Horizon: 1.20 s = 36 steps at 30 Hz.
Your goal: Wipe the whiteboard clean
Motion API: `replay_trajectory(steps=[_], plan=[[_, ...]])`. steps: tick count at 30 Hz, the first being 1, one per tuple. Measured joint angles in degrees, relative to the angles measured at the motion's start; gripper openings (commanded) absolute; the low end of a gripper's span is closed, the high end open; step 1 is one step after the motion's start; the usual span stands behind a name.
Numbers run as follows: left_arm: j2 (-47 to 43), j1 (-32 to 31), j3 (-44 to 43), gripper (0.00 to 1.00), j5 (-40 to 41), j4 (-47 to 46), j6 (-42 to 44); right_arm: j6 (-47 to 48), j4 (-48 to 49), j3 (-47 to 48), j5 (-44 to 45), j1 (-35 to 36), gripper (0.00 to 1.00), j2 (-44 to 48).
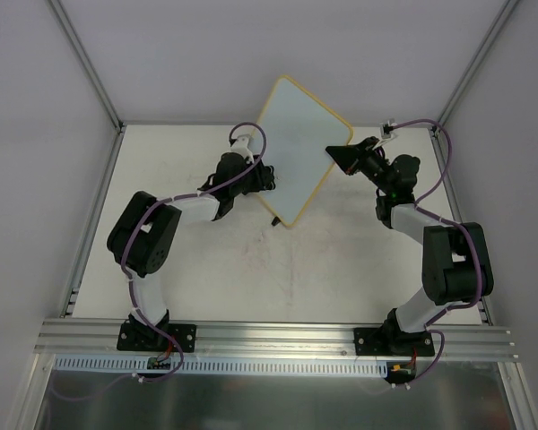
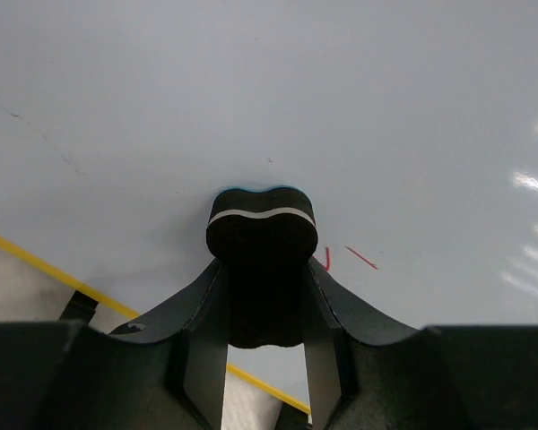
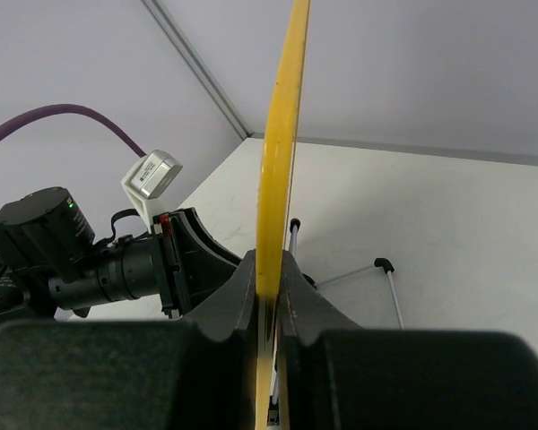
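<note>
The whiteboard (image 1: 296,152), white with a thin yellow-orange frame, stands tilted up at the back middle of the table. My right gripper (image 1: 334,154) is shut on its right edge; the right wrist view shows the yellow frame (image 3: 282,143) pinched between my right gripper's (image 3: 269,278) jaws. My left gripper (image 1: 267,175) is shut on a black eraser (image 2: 262,235), which presses against the board face (image 2: 341,107). Two short red marks (image 2: 361,257) remain just right of the eraser. My left gripper (image 2: 264,269) holds the eraser by its sides.
The board's wire stand with small black feet (image 3: 383,265) shows behind it on the white table (image 1: 251,269). The left arm's wrist and camera (image 3: 72,260) sit close on the board's other side. Grey enclosure walls (image 1: 206,54) stand behind.
</note>
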State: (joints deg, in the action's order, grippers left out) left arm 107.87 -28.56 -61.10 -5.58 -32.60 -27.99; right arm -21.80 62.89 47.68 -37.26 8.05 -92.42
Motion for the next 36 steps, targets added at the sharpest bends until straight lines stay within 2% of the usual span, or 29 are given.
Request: replay_trajectory(steps=[10,22,25,31,36], plan=[[-1.3,-6.4,-0.4,0.00,2.3,-1.7,4.6,-0.6,-0.6,0.0,0.2,-0.8,0.00,0.0],[-1.4,-7.5,-1.7,0.00,1.1,-0.9,6.3,-0.7,-0.8,0.0,0.3,-1.0,0.00,0.0],[-1.4,-6.5,-1.7,0.00,-0.6,-1.0,5.7,-0.7,-0.8,0.0,0.2,-1.0,0.00,0.0],[-0.8,-1.2,-1.6,0.00,-9.2,-1.6,1.2,-0.6,-0.5,0.0,-0.2,-0.4,0.00,0.0],[0.5,3.6,-1.6,0.00,-10.3,-1.7,-2.1,-0.4,0.2,0.0,-0.5,-0.1,0.00,0.0]])
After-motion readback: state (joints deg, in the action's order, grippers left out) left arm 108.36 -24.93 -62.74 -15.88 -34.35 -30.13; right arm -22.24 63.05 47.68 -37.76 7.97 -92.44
